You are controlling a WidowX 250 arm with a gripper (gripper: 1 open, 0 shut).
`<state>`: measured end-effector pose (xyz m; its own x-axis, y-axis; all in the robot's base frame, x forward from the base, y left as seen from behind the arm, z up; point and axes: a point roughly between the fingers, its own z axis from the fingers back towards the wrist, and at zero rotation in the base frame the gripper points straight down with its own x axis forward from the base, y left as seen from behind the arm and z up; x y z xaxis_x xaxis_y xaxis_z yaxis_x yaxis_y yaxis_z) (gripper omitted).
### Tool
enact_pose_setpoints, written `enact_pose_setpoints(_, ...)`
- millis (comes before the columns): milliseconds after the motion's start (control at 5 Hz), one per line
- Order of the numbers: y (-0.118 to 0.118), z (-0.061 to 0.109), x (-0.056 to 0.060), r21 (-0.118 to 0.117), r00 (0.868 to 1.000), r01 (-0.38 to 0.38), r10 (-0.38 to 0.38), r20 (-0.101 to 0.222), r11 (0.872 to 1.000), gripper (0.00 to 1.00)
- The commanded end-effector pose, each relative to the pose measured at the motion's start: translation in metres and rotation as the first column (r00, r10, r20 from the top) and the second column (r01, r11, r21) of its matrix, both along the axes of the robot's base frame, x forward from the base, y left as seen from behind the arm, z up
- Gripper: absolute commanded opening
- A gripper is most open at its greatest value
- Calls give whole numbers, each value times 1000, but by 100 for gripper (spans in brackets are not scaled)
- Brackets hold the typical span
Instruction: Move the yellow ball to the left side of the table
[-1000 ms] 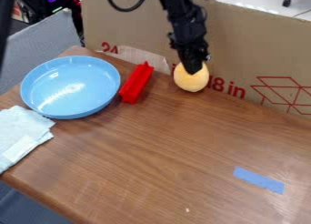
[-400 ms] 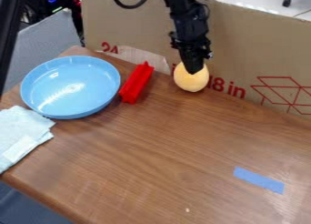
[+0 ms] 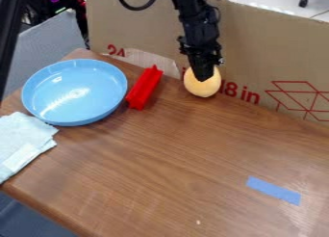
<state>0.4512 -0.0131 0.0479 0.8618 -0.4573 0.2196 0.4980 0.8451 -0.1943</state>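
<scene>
blue bowl (image 3: 75, 92) and red block (image 3: 144, 87) unmoved since the earlier frame. yellow ball (image 3: 201, 86) same spot, back of worktop (image 3: 167, 173), against cardboard box (image 3: 276, 48). gripper (image 3: 202, 67) pressed together, tips seemingly touching ball's top; contact hard to see. blue tape (image 3: 272, 191) right.

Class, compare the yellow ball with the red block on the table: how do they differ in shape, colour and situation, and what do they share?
Shape: the yellow ball is rounded, slightly egg-like; the red block is long and flat-sided.
Colour: the ball is pale yellow-orange, the block bright red.
Situation: the gripper is down at the ball's top, while the block lies clear of it.
Both are on the table, close to the cardboard box.
</scene>
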Motion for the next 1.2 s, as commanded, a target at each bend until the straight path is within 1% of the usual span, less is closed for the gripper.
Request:
enact_pose_setpoints(0, -11, 49, 0, -7, 994, -13, 13, 113, 1000, 0)
enact_pose_setpoints(200, -38, 49, -6, -19, 994, -17, 19, 110, 1000, 0)
enact_pose_setpoints(400, -36, 63, -13, -32, 994, -26, 29, 108, 999, 0)
enact_pose_setpoints(600, -42, 56, -20, -37, 985, -112, 116, 125, 993, 0)
enact_pose_setpoints(800, -20, 82, -13, -59, 991, -100, 105, 87, 993, 0)
enact_pose_setpoints(1000, -22, 132, -32, -79, 981, -103, 115, 154, 991, 0)
